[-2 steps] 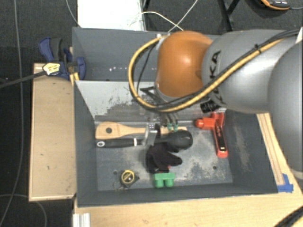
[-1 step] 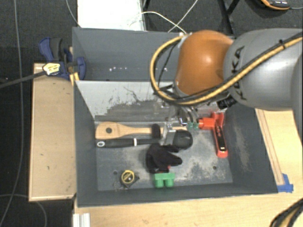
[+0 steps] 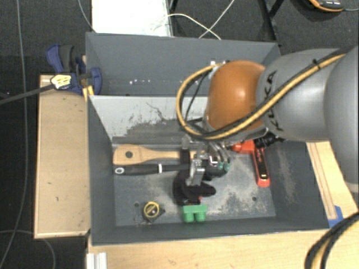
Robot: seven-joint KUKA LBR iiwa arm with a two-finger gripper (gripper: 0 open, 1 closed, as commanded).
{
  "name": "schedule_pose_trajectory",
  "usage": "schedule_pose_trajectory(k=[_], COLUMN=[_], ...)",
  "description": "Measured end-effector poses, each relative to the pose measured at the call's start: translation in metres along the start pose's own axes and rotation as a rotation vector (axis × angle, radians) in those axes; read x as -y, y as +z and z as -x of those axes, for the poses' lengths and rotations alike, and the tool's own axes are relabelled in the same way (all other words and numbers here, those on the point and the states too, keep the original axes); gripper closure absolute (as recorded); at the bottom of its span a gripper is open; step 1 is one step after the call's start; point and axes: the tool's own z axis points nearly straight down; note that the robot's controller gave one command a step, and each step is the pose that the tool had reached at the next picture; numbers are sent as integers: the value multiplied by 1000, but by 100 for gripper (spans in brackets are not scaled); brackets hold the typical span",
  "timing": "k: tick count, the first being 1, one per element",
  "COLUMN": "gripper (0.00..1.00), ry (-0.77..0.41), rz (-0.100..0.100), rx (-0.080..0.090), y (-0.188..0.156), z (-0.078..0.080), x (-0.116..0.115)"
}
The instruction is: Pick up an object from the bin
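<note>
My gripper (image 3: 197,174) hangs low over the front middle of the bin. A black lump (image 3: 192,193) sits right beneath it; whether it belongs to the gripper or is a loose thing is unclear. A small green block (image 3: 194,212) lies just in front of that, near the bin's front wall. Left of the gripper lie a wooden handle (image 3: 141,154) and, alongside it, a black handle with a white band (image 3: 147,168), both pointing towards the gripper.
A small gold round thing (image 3: 151,209) rests at the front left of the bin floor. A red-orange tool (image 3: 260,162) lies at the right, partly under the arm. The arm and its orange cover hide the bin's back right.
</note>
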Motion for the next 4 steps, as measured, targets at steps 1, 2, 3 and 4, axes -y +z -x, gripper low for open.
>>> schedule_pose_trajectory(k=[1,2,3,4], gripper=[0,0,0,0], ry=[-12,4,-350,-33], rz=[1,3,-1,3], rx=[7,18,15,11], y=[2,27,-58,16], z=[10,21,25,23], x=[-1,-7,-3,-1])
